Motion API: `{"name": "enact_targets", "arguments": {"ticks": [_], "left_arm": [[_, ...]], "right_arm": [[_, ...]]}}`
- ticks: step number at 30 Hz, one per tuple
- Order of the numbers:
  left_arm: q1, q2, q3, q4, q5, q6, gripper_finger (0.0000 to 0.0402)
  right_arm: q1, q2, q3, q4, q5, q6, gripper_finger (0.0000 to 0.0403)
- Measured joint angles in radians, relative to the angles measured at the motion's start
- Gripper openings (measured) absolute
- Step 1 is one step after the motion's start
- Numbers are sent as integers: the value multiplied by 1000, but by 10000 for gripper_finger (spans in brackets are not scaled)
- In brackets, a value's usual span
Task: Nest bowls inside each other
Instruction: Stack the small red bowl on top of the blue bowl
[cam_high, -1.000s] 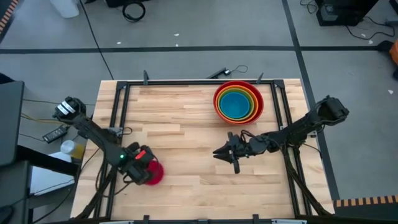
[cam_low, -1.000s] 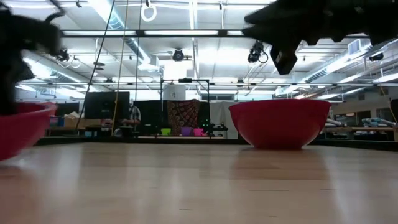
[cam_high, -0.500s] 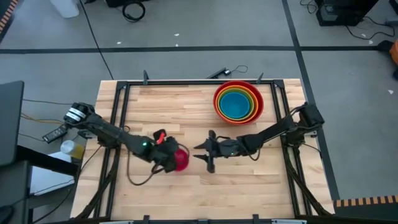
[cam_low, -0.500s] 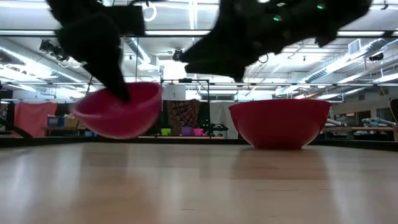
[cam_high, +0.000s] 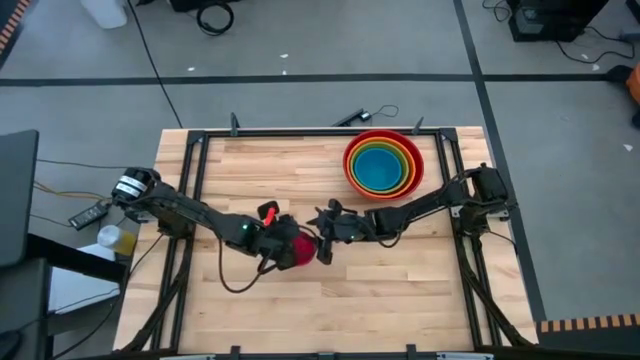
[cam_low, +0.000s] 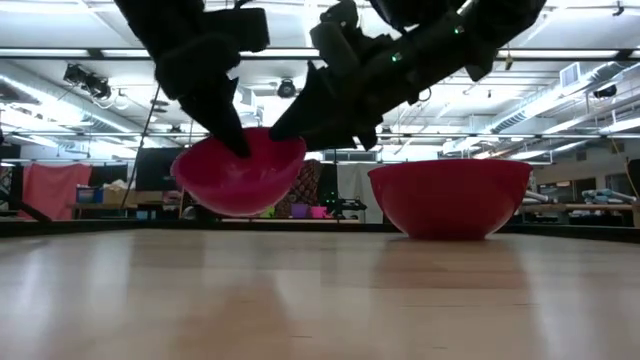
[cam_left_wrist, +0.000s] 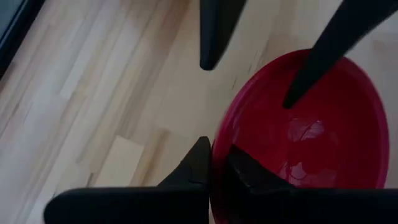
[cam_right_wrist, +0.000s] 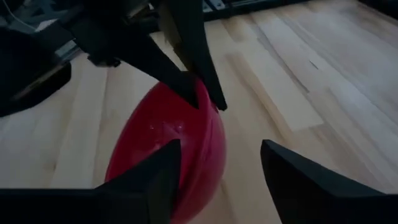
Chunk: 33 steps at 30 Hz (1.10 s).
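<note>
Left gripper (cam_high: 283, 246) is clamped onto the rim of a small magenta bowl (cam_high: 300, 248), one finger inside and one outside, near the middle of the wooden table (cam_high: 300, 180); in the low view this bowl (cam_low: 238, 172) hangs clear above the tabletop, tilted slightly, with the dark fingers pinching its edge from above; the left wrist view shows the rim squeezed between the two fingers (cam_left_wrist: 199, 165), the glossy inside of the bowl (cam_left_wrist: 311, 137) facing the camera; right gripper (cam_high: 322, 243) reaches in from the opposite side with its fingers spread wide, one fingertip over the inside of the bowl and the other outside its rim, not closed on it; in the right wrist view the spread fingers (cam_right_wrist: 155, 180) frame the bowl (cam_right_wrist: 168, 143) while the left gripper (cam_right_wrist: 186, 74) grips its far edge; toward the far right of the table sits a stack of nested bowls (cam_high: 384, 163), red outermost, then orange, yellow, green, with blue at the centre; in the low view only the red outer bowl (cam_low: 450, 198) of that stack shows, resting on the wood well apart from the lifted bowl; both dark arms stretch inward from the table's sides and meet at the magenta bowl.
</note>
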Motion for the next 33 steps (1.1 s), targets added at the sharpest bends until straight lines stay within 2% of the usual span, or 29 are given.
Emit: {"name": "enact_targets", "arguments": {"ticks": [6, 14, 17, 20, 26, 29, 33], "left_arm": [[5, -1, -1, 17, -4, -14, 22], [11, -2, -2, 82, -12, -19, 33], [9, -14, -2, 90, -20, -8, 61], [1, -45, -1, 75, -18, 3, 103], [-41, -138, 0, 30, -62, 0, 174], [-99, -191, -8, 16, -163, -25, 192], [-199, -239, -36, 10, -328, -52, 195]], "right_arm": [[-9, -3, 1, -31, -5, 25, 167], [-26, -3, 1, -97, -14, 11, 25], [-41, -18, 2, -129, -24, 12, 21], [-68, -51, -6, -245, -24, 16, 29], [-143, -214, 0, -425, 107, 17, 21], [-187, -312, -5, -508, 134, -16, 26], [-276, -481, 1, -616, 159, -47, 28]]}}
